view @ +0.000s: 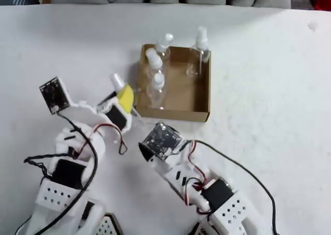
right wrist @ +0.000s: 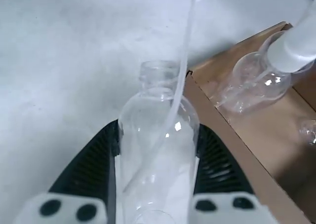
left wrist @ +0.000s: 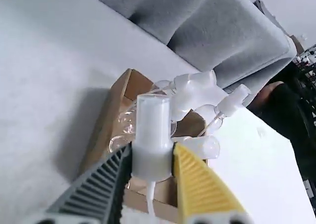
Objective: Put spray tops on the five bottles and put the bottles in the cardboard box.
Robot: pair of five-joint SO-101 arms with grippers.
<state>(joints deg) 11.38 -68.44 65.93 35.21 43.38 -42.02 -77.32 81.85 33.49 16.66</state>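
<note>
Beside box (view: 176, 112) edge, bottle (right wrist: 158, 150) clamped, spray top (left wrist: 150, 145) clamped

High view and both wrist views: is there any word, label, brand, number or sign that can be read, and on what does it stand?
No text can be read.
The cardboard box, the open bottle and the spray top: plain surfaces, no label seen.
The circuit boards on the arms: any markings are too small to read.
</note>
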